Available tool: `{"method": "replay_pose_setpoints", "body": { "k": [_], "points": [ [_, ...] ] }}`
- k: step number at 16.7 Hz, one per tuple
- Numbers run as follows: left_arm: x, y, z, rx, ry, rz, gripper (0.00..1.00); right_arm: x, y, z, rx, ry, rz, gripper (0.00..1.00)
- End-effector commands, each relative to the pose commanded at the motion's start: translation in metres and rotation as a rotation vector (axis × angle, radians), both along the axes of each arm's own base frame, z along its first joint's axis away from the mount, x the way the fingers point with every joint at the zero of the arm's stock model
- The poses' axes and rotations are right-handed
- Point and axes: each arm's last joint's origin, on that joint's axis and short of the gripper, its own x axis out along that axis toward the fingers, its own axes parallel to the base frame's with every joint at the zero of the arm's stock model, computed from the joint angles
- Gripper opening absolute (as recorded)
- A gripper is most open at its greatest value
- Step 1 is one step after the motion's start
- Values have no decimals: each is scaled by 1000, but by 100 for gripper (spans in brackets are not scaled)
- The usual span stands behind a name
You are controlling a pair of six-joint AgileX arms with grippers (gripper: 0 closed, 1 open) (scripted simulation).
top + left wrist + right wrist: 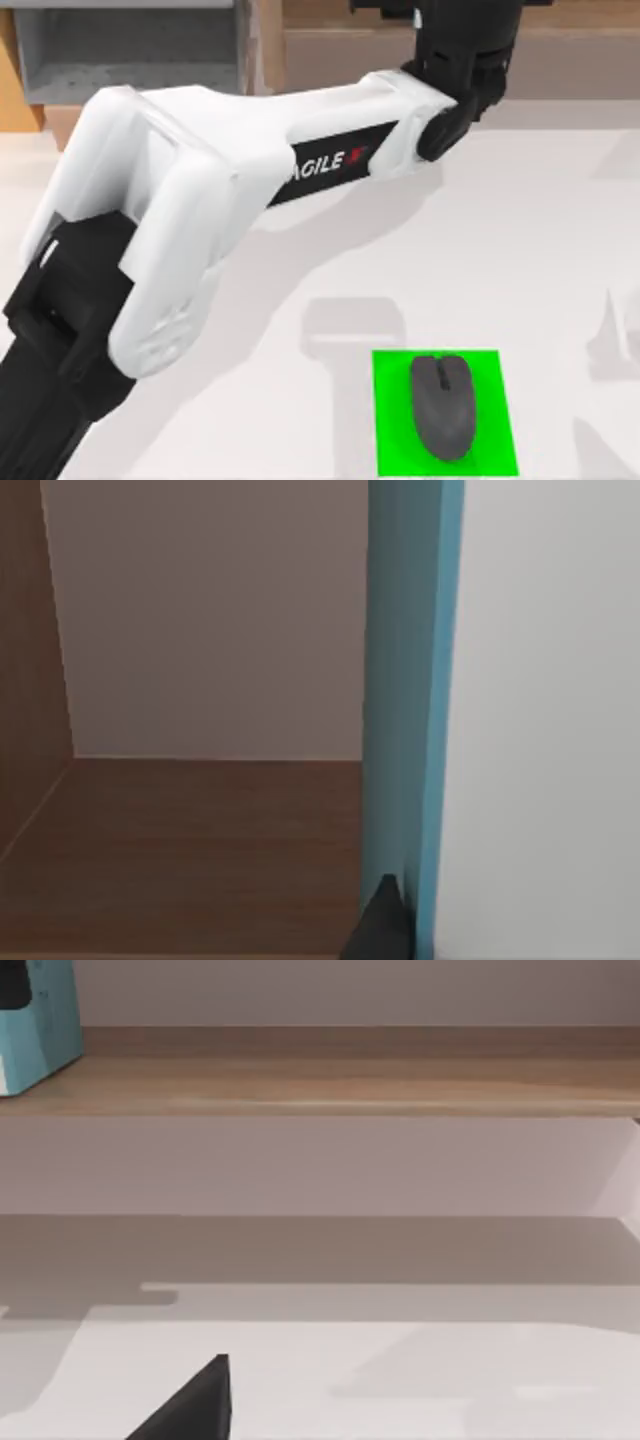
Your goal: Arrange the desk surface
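The white desk surface (500,250) carries a green mat (495,440) at the front right, with a dark grey mouse (443,405) lying on it. My left arm reaches across to the wooden shelf at the back, where my left gripper (462,60) is shut on an upright teal book (410,710). One dark fingertip (380,925) presses against the book's side, and the book stands on the brown shelf board (200,850). The right wrist view shows the same teal book (40,1035) at the shelf's end. My right gripper (190,1410) sits low over the desk surface (400,1380), facing the shelf.
The brown shelf unit (350,40) runs along the back edge, with a grey compartment (130,50) at the back left. The white left arm (200,190) spans the desk's left half. A white wall (200,610) closes the back of the shelf bay.
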Motion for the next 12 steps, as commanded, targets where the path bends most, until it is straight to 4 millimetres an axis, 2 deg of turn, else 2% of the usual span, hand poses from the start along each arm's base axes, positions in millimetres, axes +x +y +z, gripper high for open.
{"method": "replay_pose_setpoints", "body": {
  "k": [1, 2, 12],
  "points": [
    [0, 0, 0, 0, 0, 0, 2, 0, 0, 0, 0, 0, 0, 100],
    [0, 0, 0, 0, 0, 0, 0, 0, 0, 0, 0, 0, 0, 100],
    [-4, -1, 1, 3, 1, -2, 0, 0, 0, 0, 0, 0, 0, 100]
  ]
}}
